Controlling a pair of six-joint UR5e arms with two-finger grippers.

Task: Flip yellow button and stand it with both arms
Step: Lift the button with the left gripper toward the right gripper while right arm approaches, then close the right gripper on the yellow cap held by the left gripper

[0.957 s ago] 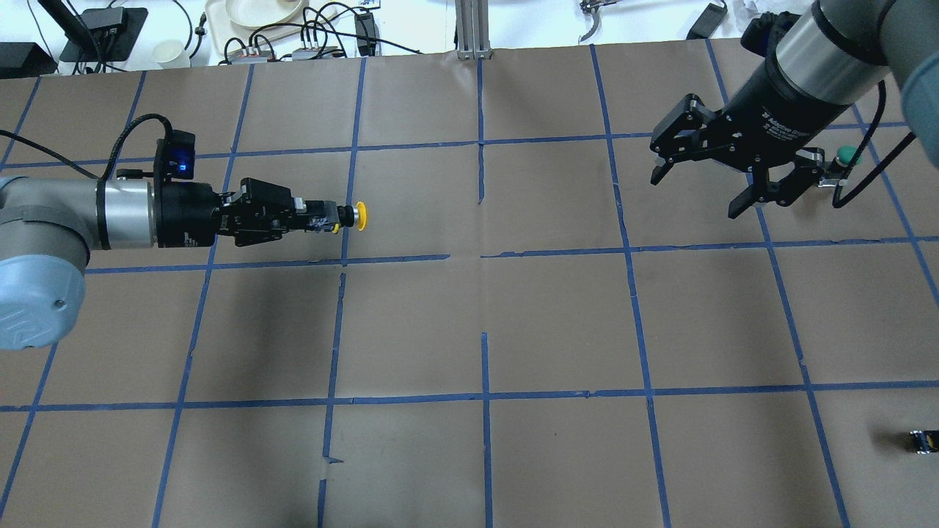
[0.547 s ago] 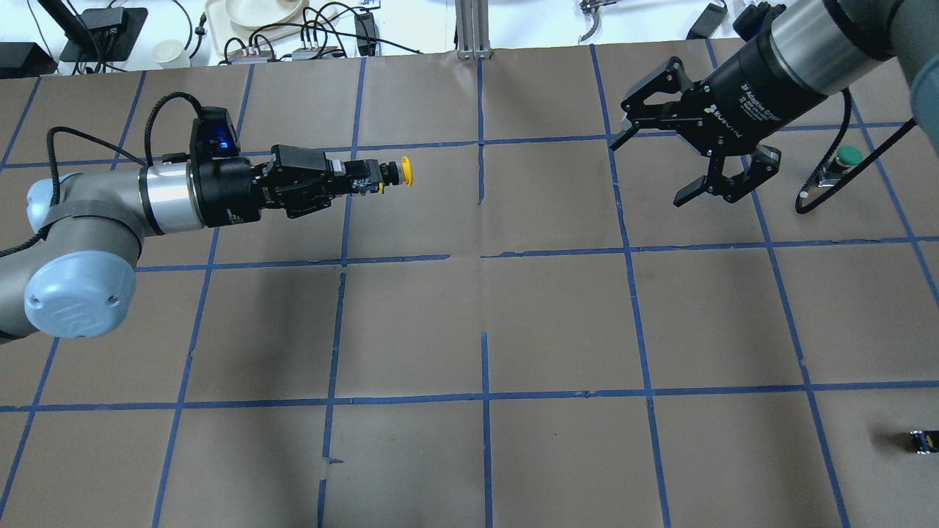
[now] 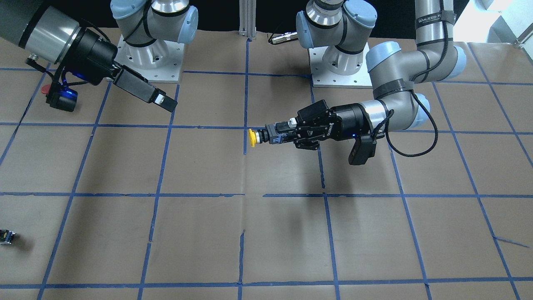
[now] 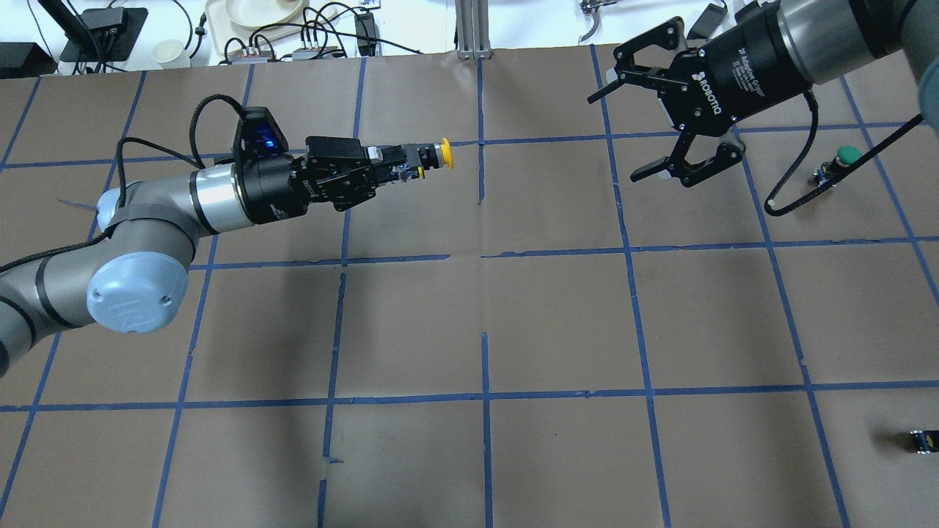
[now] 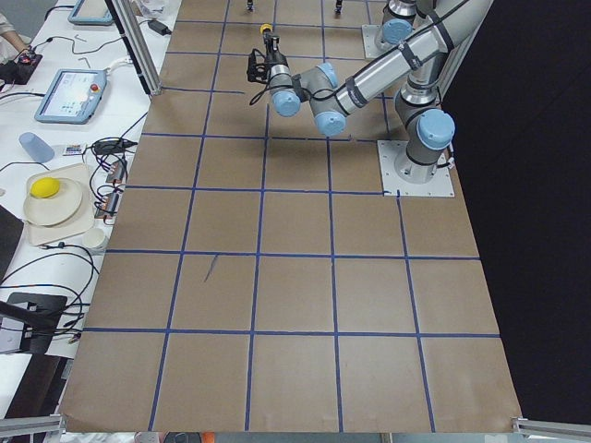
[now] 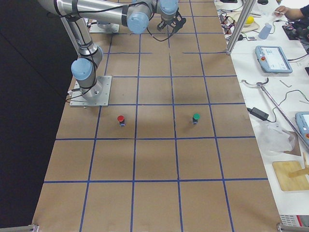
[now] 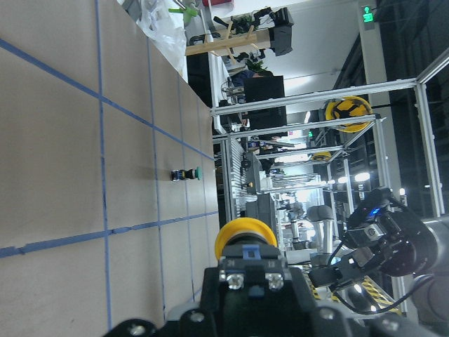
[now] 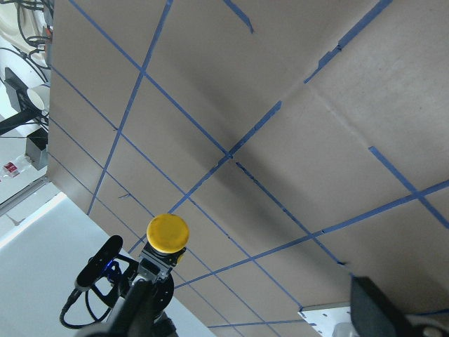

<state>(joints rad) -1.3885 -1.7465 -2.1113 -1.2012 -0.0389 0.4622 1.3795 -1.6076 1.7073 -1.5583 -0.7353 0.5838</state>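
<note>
My left gripper [image 4: 406, 166] is shut on the black body of the yellow button [image 4: 442, 155] and holds it level above the table, with the cap pointing toward the right arm. The button also shows in the front view [image 3: 252, 138], past the left gripper [image 3: 275, 136], in the left wrist view [image 7: 244, 237] and in the right wrist view [image 8: 167, 233]. My right gripper [image 4: 616, 136] is open and empty. It hangs in the air about two tiles from the button, with its jaws facing the cap.
A green-capped button [image 4: 848, 155] stands at the far right beside a black cable. A red-capped button [image 6: 120, 119] stands near the right arm's base. That button's small dark body shows at the near right edge. Blue tape lines grid the brown table [image 4: 484, 315].
My left arm has carried the yellow button to the right and toward the far edge. My right gripper has swung left and toward the far edge, still open.
</note>
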